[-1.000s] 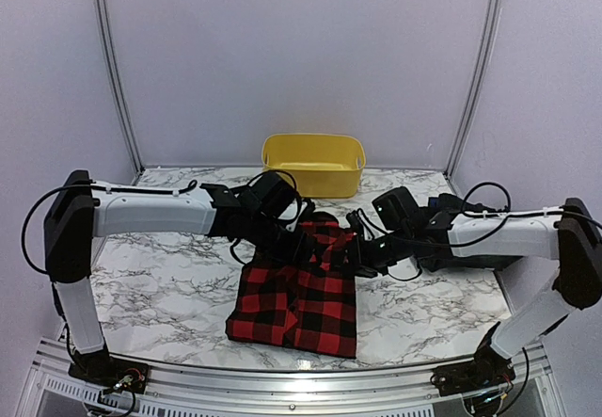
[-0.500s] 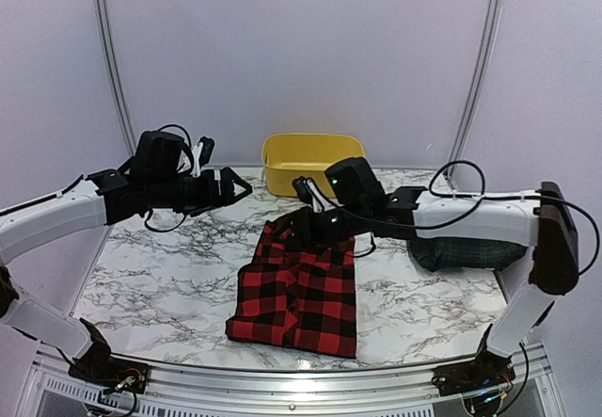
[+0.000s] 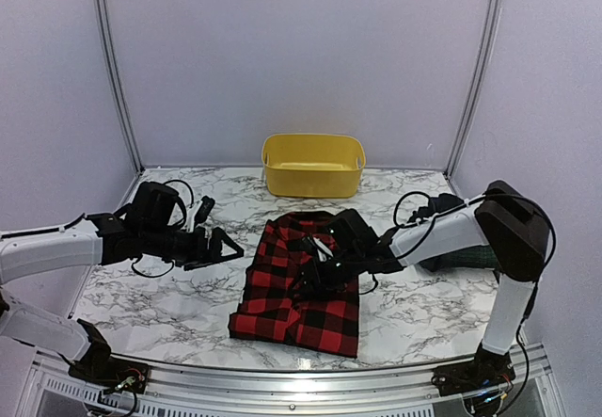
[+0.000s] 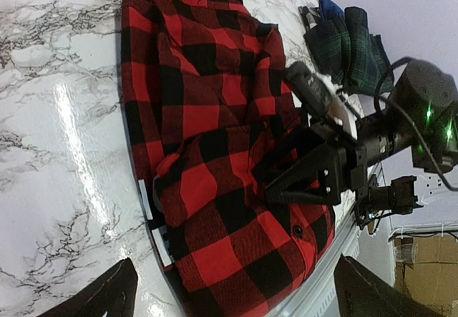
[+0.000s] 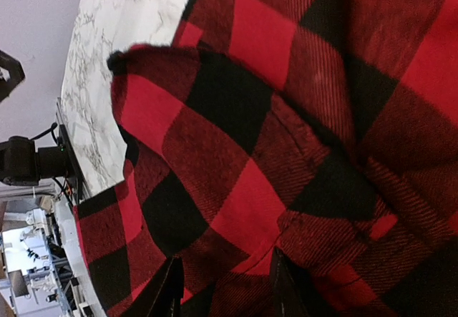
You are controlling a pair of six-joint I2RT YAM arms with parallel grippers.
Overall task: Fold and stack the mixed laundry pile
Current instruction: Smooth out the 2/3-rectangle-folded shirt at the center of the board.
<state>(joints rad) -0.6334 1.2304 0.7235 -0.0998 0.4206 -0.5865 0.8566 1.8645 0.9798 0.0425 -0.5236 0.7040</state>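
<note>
The red-and-black checked cloth shirt (image 3: 292,309) lies spread mid-table on the white marble tabletop (image 3: 160,299). The left gripper (image 3: 226,246) hovers just left of it, its 2 fingers spread wide. The right gripper (image 3: 318,264) rests on the shirt with its fingers (image 5: 174,292) parted over the cloth; whether they pinch it cannot be told.

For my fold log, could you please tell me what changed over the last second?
The left gripper opened wider above the red-and-black checked shirt and withdrew leftward. The right gripper slid from its far edge toward its middle. The yellow plastic tub and dark tartan garment stayed put.
</note>
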